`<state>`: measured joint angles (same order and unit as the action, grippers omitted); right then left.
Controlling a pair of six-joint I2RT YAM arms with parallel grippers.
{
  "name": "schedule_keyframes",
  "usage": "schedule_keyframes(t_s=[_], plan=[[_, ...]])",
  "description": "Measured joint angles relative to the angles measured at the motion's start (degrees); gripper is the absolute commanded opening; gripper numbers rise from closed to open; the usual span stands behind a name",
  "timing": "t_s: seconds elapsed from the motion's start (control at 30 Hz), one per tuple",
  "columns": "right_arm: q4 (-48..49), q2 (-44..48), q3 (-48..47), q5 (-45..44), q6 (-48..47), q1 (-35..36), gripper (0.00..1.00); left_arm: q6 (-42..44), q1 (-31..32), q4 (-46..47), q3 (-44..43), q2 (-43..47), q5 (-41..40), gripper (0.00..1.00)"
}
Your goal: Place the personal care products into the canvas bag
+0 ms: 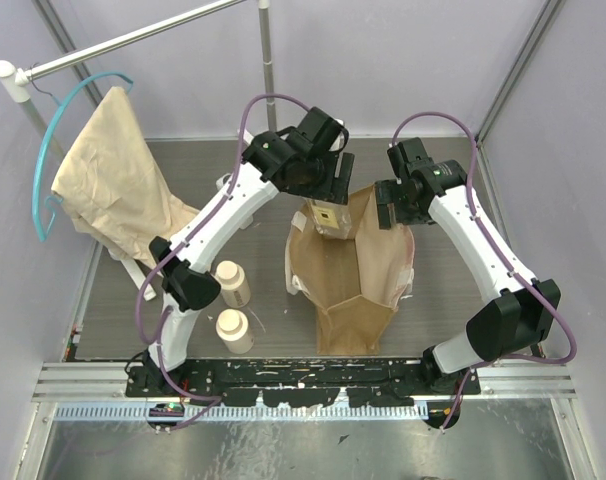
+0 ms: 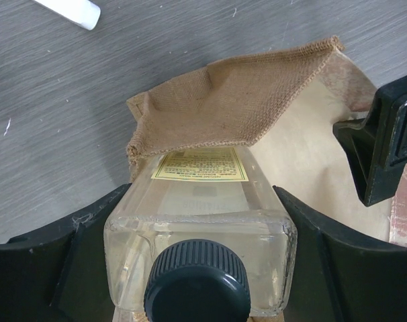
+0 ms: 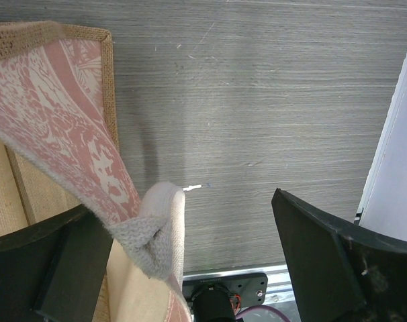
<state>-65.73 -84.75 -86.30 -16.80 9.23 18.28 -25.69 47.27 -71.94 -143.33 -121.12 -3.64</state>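
Mid-placement: gripping a rectangular bottle (image 2: 198, 228) in the left gripper (image 2: 200, 251), just above the canvas bag (image 1: 305, 262) at frame centre. Right gripper (image 1: 391, 205) spread wide at the bag's right rim, possibly near the strap (image 3: 160, 231). Next: lower clear of the folded far edge (image 2: 217, 107), then release. Two cream bottles (image 1: 231, 283) left at lower left.

Coarse woven canvas bag (image 2: 223, 107), glossy clear bottle (image 2: 198, 225), ribbed matt cap (image 2: 197, 282), grey wood-grain table (image 2: 56, 134)

Bright, even light from overhead; soft, faint shadows on the grey desk (image 1: 263, 290), one darker smear beside the canvas bag (image 3: 49, 121) in the right wrist view; small glints on the bottle (image 2: 197, 221); the near black fingers (image 2: 49, 268) slightly soft; dull glare on the metal sheet past the desk's near edge.
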Motion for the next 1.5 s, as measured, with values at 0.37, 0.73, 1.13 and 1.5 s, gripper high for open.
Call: schedule_keyframes(t_s=[0.37,0.73,1.13,1.5], plan=[[0.81,0.0,-0.04,0.13,0.46,0.0,1.0,-2.93,3.96,-2.51,-4.26,-2.29,-5.07,0.0],[2.93,1.57,2.67,0.33,0.44,0.0,1.0,-2.91,6.36,-4.17,-4.55,-0.72,-5.03,0.0],[3.15,2.36,3.39,0.0,0.44,-0.02,1.0,-2.43,7.54,-4.15,-1.18,4.98,-7.43,0.0],[2.4,3.63,3.04,-3.43,1.4,-0.02,1.0,-4.35,7.54,-0.37,4.72,2.71,-8.13,0.0]])
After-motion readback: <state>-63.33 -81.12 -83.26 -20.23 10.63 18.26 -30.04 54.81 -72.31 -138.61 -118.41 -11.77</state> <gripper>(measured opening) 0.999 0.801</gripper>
